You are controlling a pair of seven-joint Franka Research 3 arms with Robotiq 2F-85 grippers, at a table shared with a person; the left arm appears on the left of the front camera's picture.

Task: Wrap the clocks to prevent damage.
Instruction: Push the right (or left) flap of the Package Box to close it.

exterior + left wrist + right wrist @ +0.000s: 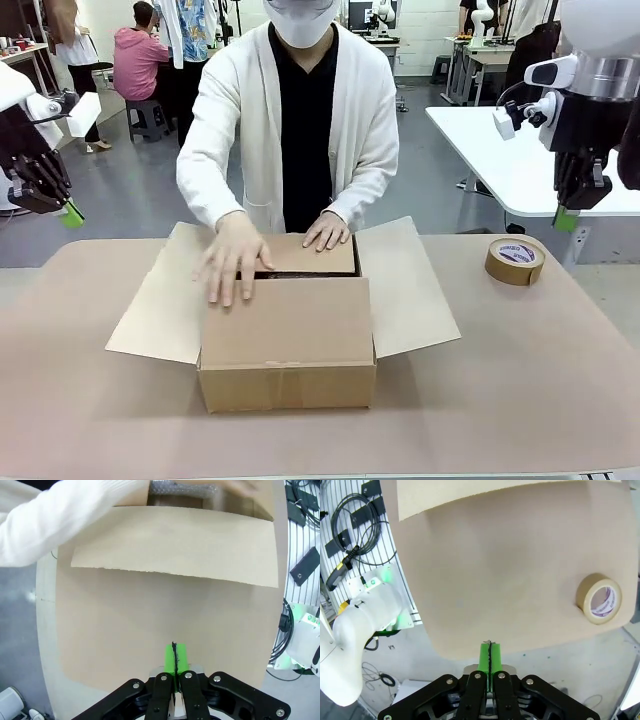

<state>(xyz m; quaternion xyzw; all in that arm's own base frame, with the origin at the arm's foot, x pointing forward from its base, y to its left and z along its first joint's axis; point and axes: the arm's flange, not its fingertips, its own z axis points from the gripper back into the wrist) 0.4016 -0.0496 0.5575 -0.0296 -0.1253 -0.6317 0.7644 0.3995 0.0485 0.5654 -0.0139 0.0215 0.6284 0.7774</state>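
Cardboard box (287, 345) nearest us; person's hands (232, 262) press flaps down. Bubble wrap (182, 487) shows inside, under hands; clocks hidden. Our left gripper (70, 213), right gripper (565, 220): fingers together, empty, well apart from box. We judge: box closing. Next: grasp tape roll (515, 260) below right gripper.

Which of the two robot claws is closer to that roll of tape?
The right gripper: it hangs close to the tape roll at the table's right side, while the left gripper is opposite, beyond the box.
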